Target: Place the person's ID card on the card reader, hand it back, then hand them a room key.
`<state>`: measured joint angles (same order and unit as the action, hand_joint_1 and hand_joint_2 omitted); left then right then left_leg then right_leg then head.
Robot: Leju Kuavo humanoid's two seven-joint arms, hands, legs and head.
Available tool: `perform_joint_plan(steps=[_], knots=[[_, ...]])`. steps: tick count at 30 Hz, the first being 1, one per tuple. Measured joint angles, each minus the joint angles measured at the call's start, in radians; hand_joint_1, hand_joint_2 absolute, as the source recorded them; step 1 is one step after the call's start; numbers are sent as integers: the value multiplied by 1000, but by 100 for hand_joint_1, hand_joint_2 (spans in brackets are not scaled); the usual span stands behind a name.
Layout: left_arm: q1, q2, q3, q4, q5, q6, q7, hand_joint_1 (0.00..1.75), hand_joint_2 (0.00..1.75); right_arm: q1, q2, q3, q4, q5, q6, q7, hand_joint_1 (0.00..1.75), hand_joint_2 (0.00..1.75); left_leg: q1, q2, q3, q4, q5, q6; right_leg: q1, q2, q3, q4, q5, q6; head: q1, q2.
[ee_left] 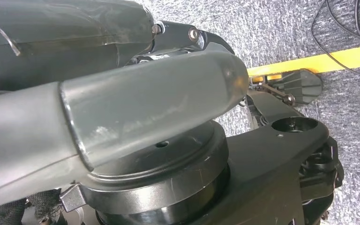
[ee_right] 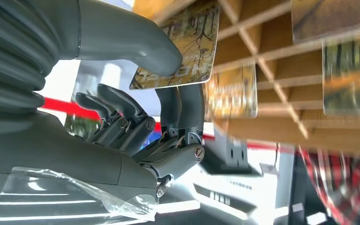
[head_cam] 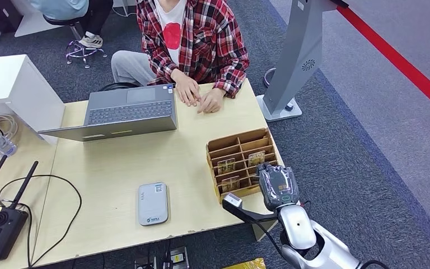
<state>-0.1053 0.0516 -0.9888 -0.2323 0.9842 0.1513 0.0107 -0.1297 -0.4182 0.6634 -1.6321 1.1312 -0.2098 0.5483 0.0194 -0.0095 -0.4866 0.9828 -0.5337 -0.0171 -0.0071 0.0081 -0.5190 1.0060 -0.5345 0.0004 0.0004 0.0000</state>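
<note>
Room key card [ee_right: 180, 49], printed with a yellow-brown tree scene, pinched in the right hand [ee_right: 136, 89] beside the wooden rack [head_cam: 241, 143]; grey card reader [head_cam: 153, 203] flat on the table [head_cam: 112, 168].

Key card [ee_right: 180, 49] held by the right hand [ee_right: 136, 112]: big pale letters that look like "HOTEL", seen upside down.
Card reader [head_cam: 153, 203] on the bench [head_cam: 117, 168]: a small blue mark, too tiny to read.
Laptop [head_cam: 124, 112]: stickers, too small to read.
</note>
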Motion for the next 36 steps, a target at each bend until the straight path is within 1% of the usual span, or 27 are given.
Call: perform_joint_plan(steps=[4, 8, 13, 17, 21, 28, 32, 36], knots=[[0, 0, 0, 0, 0, 0, -1, 0, 0, -5, -3, -26, -57, 101, 6, -14, 175, 175, 0, 0, 0, 0, 0, 0, 0, 0, 0, 0, 0, 0, 0, 0], [0, 0, 0, 0, -1, -1, -4, 0, 0, -36, -14, -66, -160, 174, 48, -33, 175, 175, 0, 0, 0, 0, 0, 0, 0, 0, 0, 0, 0, 0, 0, 0], [0, 0, -1, 0, -15, -9, -8, 0, 0, -97, -22, -94, -254, 181, 69, -56, 175, 175, 0, 0, 0, 0, 0, 0, 0, 1, 0, 0, 0, 0, 0, 0], [0, 0, -1, 0, -35, -16, -15, 0, 0, -177, -21, -96, -270, 132, 65, -89, 175, 175, 0, 0, 0, 0, 0, 0, 0, 0, 0, 0, 0, 0, 0, 0], [-1, 1, -1, 0, -55, -21, -22, 0, 0, -272, -9, -82, -242, 74, 59, -124, 175, 175, 0, 0, -1, 0, 0, 0, 0, 0, 0, 0, 0, 0, 0, 0], [-3, 5, -2, 0, -74, -29, -25, 0, 0, -415, 32, -47, -121, -1, 48, -158, 175, 175, 0, -2, -3, 0, 0, 0, 0, -1, -1, 1, 0, -1, 0, 0], [-4, 6, -3, 0, -80, -32, -25, 0, 0, -472, 58, -28, -37, -31, 45, -163, 175, 175, 0, -3, -3, 0, 0, 0, 0, -1, -1, 1, 0, -1, 0, 0], [-4, 7, -3, 0, -81, -34, -25, 0, 0, -499, 76, -11, 27, -47, 36, -165, 175, 175, 0, -4, -4, 0, 0, 0, 0, -2, -1, 1, 0, -1, 0, 0]])
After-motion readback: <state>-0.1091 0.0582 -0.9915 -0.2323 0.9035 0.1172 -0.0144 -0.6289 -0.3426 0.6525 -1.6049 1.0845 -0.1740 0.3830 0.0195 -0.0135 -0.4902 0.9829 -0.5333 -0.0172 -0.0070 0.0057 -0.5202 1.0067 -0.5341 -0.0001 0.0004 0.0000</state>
